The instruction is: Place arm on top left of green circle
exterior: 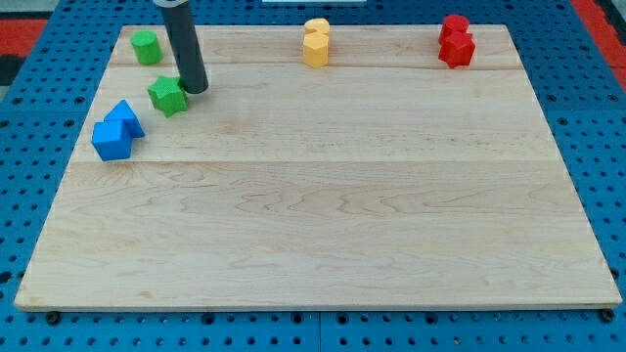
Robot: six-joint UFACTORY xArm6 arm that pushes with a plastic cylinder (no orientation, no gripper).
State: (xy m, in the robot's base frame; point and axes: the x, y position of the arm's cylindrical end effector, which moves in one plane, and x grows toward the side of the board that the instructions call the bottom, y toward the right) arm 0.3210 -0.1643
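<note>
The green circle [147,46] is a small round green block near the board's top left corner. A green star block [167,95] lies below and to the right of it. My tip [194,89] rests on the board just right of the green star, touching or nearly touching it. The tip is below and to the right of the green circle, about a block's width away from it. The dark rod rises from the tip to the view's top edge.
Two blue blocks [116,130] sit together at the left edge, below the green star. Two yellow blocks [315,42] sit at the top middle. Two red blocks [455,41] sit at the top right. The wooden board [323,215] lies on a blue pegboard.
</note>
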